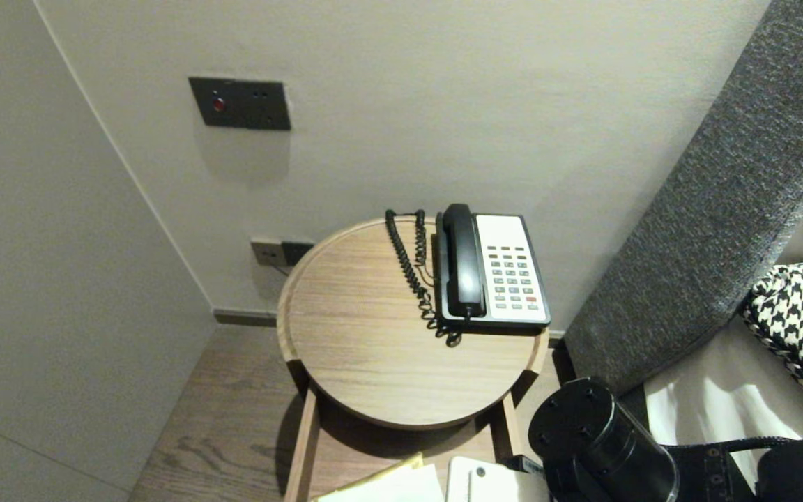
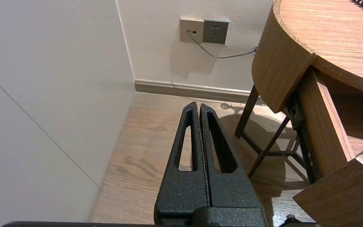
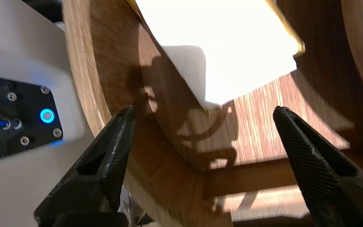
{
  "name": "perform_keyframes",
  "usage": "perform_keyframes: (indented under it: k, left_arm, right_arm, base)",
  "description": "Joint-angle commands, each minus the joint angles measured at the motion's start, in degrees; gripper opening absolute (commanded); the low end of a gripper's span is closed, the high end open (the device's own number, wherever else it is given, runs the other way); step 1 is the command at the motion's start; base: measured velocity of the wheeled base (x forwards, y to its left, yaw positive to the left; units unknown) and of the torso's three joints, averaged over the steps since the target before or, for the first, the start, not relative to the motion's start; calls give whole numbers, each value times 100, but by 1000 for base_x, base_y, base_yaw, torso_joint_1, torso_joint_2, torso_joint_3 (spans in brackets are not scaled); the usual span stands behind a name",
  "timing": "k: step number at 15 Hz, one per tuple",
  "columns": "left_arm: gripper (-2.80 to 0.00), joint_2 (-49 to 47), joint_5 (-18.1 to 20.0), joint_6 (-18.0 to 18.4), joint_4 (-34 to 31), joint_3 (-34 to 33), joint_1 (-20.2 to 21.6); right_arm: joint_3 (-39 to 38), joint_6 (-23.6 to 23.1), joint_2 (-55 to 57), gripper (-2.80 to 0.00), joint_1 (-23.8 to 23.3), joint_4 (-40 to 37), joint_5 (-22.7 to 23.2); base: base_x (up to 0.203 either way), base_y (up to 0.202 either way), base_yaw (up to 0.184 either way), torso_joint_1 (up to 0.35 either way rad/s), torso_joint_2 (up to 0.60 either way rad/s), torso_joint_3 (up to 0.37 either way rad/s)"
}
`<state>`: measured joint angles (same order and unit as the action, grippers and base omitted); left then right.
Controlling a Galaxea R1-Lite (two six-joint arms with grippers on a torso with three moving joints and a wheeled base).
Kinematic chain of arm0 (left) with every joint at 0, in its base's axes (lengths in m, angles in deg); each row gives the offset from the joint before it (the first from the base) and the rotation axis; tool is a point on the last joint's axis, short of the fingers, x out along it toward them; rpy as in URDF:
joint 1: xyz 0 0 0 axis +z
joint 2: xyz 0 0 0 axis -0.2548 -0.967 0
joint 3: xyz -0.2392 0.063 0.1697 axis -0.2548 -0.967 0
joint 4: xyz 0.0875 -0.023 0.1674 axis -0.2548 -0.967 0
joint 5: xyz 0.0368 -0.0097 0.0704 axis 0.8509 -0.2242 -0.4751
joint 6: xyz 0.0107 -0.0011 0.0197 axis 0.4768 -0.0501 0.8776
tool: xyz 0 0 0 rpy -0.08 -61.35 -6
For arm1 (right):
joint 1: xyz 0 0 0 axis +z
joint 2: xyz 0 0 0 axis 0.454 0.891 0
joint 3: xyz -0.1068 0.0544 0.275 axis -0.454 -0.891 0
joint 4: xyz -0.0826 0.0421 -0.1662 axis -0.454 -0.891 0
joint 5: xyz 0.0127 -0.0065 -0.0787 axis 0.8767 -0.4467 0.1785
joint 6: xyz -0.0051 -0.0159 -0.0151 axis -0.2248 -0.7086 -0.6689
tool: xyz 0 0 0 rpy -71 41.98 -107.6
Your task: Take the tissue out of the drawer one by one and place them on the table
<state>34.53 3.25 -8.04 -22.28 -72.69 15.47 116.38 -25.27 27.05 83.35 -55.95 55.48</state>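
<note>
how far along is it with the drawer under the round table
Done: the drawer stands pulled out, white papers lying inside. In hand: the right gripper hangs open at the drawer's near end, holding nothing. The left gripper is shut, parked beside the table above the floor. Left: probably grasping the papers or pushing the drawer in; neither has begun.

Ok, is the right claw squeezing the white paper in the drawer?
No, the right gripper stands wide open and grips nothing; the white paper lies in the drawer beyond it.
</note>
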Motion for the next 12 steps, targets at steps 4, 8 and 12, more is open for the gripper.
perform_keyframes:
  k: [4, 8, 12]
  left_arm:
    - [-280, 1, -3, -2, 5, 10, 2]
    - [-280, 1, -3, -2, 5, -2, 8]
    - [-280, 1, -3, -2, 5, -2, 0]
  right_arm:
    - [97, -416, 397, 0, 131, 73, 48]
    - [461, -615, 553, 0, 117, 24, 57]
    - [512, -875, 591, 0, 157, 18, 48]
  base:
    - [0, 0, 0, 0, 0, 0]
    - [0, 0, 0, 0, 0, 0]
    - [0, 0, 0, 0, 0, 0]
